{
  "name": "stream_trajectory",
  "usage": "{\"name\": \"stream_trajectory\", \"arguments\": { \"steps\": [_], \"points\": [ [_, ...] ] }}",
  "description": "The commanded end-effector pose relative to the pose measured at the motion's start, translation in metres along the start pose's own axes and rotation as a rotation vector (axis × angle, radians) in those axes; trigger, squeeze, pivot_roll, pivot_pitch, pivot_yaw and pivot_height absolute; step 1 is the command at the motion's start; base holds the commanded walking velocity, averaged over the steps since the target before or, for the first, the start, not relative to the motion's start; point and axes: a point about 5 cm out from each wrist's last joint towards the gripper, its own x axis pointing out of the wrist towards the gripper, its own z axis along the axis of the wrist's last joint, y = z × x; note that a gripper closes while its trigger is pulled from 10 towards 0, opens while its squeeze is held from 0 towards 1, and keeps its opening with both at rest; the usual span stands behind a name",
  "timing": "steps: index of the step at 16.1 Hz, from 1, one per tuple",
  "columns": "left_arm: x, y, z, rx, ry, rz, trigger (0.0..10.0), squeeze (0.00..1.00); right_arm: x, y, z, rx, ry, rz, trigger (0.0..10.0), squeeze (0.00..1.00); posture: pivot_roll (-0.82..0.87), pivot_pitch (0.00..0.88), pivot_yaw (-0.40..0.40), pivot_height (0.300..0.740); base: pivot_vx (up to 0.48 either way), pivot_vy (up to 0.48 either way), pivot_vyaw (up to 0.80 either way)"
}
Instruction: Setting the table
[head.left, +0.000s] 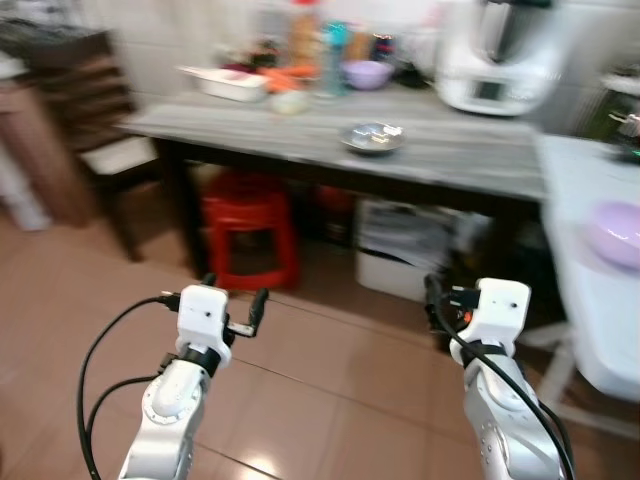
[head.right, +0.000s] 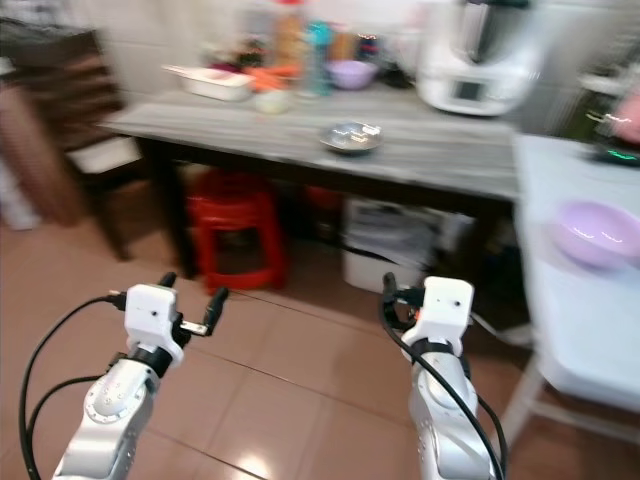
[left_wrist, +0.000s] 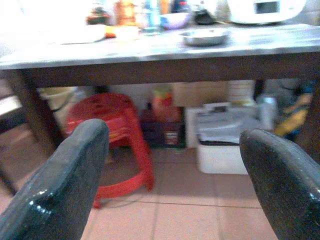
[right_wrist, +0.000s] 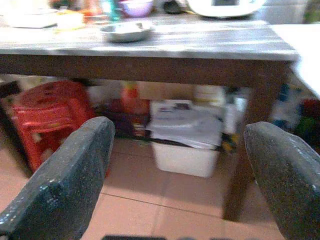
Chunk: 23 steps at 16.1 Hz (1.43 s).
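Observation:
A steel bowl (head.left: 371, 137) sits near the front of the long grey table (head.left: 470, 160). Farther back on it are a lilac bowl (head.left: 367, 73), a white tray (head.left: 225, 82), bottles and a white appliance (head.left: 497, 60). Another lilac bowl (head.left: 615, 232) rests on the white table (head.left: 590, 300) at the right. Both arms are held at about table height over the tiled floor, short of the grey table. My left gripper (head.left: 235, 295) is open and holds nothing, its fingers (left_wrist: 60, 185) spread wide. My right gripper (head.left: 445, 300) is open too, with nothing between its fingers (right_wrist: 65, 180).
Under the grey table stand a red plastic stool (head.left: 250, 235), a white bin (head.left: 400, 255) and assorted boxes. A dark wooden chair (head.left: 110, 150) stands at the table's left end. The background is blurred.

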Motion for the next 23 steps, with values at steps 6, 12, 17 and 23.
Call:
{"name": "stream_trajectory", "arguments": {
  "steps": [6, 12, 17, 23],
  "points": [
    [0.006, -0.006, 0.006, -0.008, -0.015, -0.047, 10.0, 0.0, 0.001, -0.001, 0.002, 0.009, -0.006, -0.002, 10.0, 0.0, 0.0, 0.0, -0.002, 0.74, 0.0, -0.303, -0.08],
    [0.006, -0.008, 0.011, -0.023, -0.027, -0.052, 10.0, 0.0, 0.001, -0.001, 0.008, 0.009, -0.04, -0.001, 10.0, 0.0, 0.01, 0.0, -0.006, 0.74, 0.0, -0.377, 0.0],
    [0.005, -0.014, 0.014, -0.045, -0.038, -0.076, 10.0, 0.0, -0.007, -0.008, 0.018, -0.039, -0.127, -0.064, 10.0, 0.0, 0.0, 0.0, -0.006, 0.74, 0.0, -0.394, 0.0],
    [0.007, -0.015, 0.016, -0.049, -0.039, -0.085, 10.0, 0.0, -0.01, -0.01, 0.02, -0.065, -0.149, -0.091, 10.0, 0.0, 0.0, 0.0, 0.0, 0.74, 0.0, -0.404, 0.0]
  ]
}}
